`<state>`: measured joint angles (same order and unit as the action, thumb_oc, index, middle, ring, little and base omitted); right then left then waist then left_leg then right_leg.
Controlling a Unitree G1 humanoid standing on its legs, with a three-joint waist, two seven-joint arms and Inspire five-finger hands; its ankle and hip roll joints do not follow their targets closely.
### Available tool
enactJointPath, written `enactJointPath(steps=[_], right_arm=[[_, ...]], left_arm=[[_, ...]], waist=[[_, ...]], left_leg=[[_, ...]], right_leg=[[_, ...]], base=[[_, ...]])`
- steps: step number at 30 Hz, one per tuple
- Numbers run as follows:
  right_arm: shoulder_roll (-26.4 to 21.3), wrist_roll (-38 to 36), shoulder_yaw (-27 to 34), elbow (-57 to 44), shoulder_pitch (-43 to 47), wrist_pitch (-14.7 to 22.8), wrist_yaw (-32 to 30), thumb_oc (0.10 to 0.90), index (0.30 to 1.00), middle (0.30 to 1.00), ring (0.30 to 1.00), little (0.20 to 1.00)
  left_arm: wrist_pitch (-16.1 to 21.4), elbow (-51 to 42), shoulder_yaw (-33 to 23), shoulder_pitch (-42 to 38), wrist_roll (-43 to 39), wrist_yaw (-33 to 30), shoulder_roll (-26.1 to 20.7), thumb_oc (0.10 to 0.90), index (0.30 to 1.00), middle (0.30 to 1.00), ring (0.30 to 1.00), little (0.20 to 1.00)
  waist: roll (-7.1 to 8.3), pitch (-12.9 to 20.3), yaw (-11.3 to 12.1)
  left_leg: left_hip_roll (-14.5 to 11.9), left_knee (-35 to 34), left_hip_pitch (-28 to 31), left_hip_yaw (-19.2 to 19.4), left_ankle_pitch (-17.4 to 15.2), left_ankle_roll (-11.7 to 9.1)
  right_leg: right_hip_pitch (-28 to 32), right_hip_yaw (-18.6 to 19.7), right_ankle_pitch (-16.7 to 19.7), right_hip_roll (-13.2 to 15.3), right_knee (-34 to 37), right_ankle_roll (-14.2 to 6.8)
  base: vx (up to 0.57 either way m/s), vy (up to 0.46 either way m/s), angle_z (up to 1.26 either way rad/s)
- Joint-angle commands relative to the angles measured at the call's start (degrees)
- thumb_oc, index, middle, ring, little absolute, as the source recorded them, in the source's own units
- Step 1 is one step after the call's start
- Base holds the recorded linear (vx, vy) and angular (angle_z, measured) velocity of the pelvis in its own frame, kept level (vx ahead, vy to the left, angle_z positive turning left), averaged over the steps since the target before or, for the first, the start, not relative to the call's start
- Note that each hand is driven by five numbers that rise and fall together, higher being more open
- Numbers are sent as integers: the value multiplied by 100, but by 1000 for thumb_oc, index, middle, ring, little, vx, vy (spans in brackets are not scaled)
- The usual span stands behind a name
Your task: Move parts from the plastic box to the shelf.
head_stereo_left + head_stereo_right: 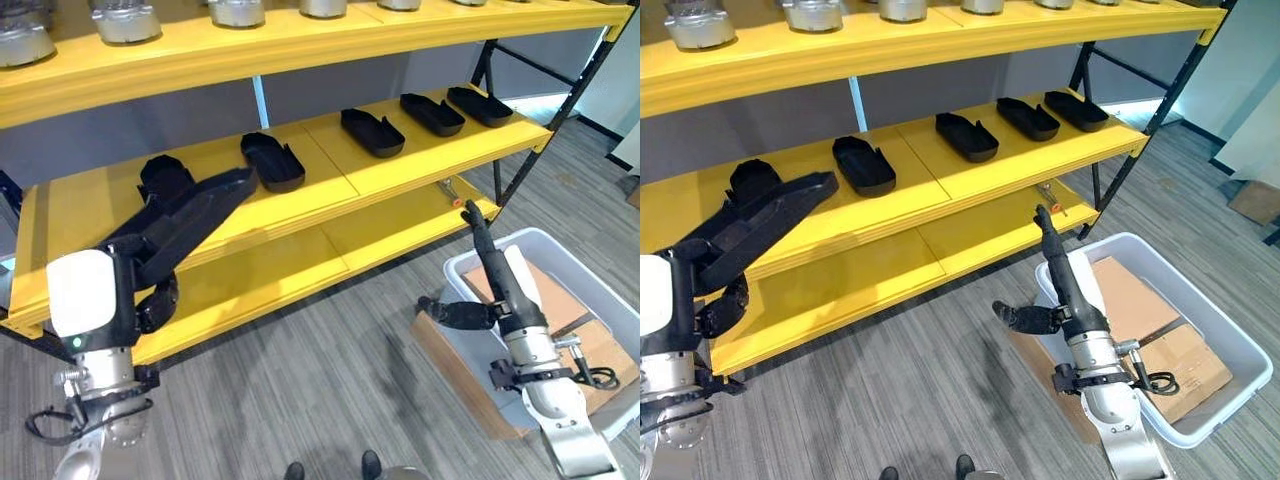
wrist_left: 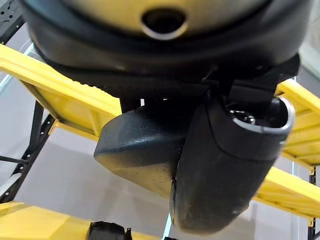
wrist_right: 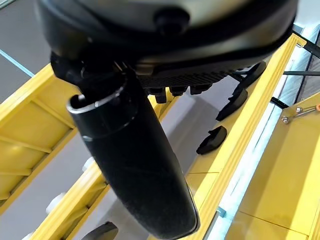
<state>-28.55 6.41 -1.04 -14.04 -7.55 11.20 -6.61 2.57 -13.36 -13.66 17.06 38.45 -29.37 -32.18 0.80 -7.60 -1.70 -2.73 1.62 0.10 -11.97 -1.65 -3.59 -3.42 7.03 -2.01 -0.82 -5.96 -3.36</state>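
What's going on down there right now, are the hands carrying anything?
Left hand fingers shut on a black part at the middle shelf. Right hand open, empty, over the plastic box. Nothing in the way.

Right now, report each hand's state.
Left hand: shut on a black part, held over the middle shelf.
Right hand: open, fingers straight, holding nothing, above the plastic box.
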Motion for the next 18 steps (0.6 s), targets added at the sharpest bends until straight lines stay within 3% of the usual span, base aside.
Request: enactJointPath(steps=[1,8,10,11,12,14,15,16,18], right_arm=[[-154,-319,366,-560,472,459,-210,900,1000,1000,1000,1000],[-183,-325,496,-580,398,449,-262,900,1000,1000,1000,1000],[-262,-322,624,-600,391,487,-337,900,1000,1000,1000,1000],[-262,-322,633,-601,394,488,-338,900,1000,1000,1000,1000],[-316,-232,705,-607,427,477,-489,900,1000,1000,1000,1000],[-312,-224,703,-603,432,478,-497,900,1000,1000,1000,1000],[-289,-205,740,-631,433,482,-575,900,1000,1000,1000,1000],[-283,-209,757,-635,425,497,-619,900,1000,1000,1000,1000],[-315,-211,701,-623,450,525,-737,900,1000,1000,1000,1000]], left_arm=[[280,-339,-314,-515,-205,-322,-351,400,300,300,300,300],[254,-307,-334,-464,-306,-295,-205,400,300,300,300,300],[273,-330,-300,-597,-362,-306,-174,400,300,300,300,300],[270,-332,-296,-608,-361,-303,-173,400,300,300,300,300],[316,-427,-298,-736,-431,-375,-139,400,300,300,300,300],[316,-433,-302,-735,-434,-374,-141,400,300,300,300,300],[360,-489,-360,-728,-511,-502,-96,400,300,300,300,300],[364,-519,-379,-692,-585,-561,-77,400,300,300,300,300],[350,-513,-438,-689,-723,-710,-39,400,300,300,300,300]], waist=[[65,222,-132],[31,136,-131],[66,-31,-176],[55,-44,-180],[205,-192,-190],[203,-196,-180],[330,-170,-112],[363,-133,-110],[303,-99,-82]], left_leg=[[908,-63,237,379,-106,644],[934,533,94,368,-366,516],[870,1483,-236,725,-189,239],[864,1590,-293,721,-229,229],[172,1916,-730,1210,-35,150],[165,1930,-731,1218,-51,151],[-334,1569,-833,1076,7,150],[-624,1307,-814,1018,209,64],[-1284,501,-785,891,865,-129]], right_leg=[[-82,-289,286,-198,268,60],[75,-500,77,-135,224,154],[209,-670,16,-30,201,227],[203,-683,16,-40,196,231],[357,-812,-13,190,189,226],[361,-805,-14,184,196,225],[411,-815,-28,361,232,123],[402,-813,-54,413,233,85],[361,-756,-189,465,154,-4]], base=[[91,-52,24],[57,-40,22],[24,-9,39],[1,41,96],[5,36,103],[33,44,62],[84,83,19],[122,138,11],[124,188,15]])
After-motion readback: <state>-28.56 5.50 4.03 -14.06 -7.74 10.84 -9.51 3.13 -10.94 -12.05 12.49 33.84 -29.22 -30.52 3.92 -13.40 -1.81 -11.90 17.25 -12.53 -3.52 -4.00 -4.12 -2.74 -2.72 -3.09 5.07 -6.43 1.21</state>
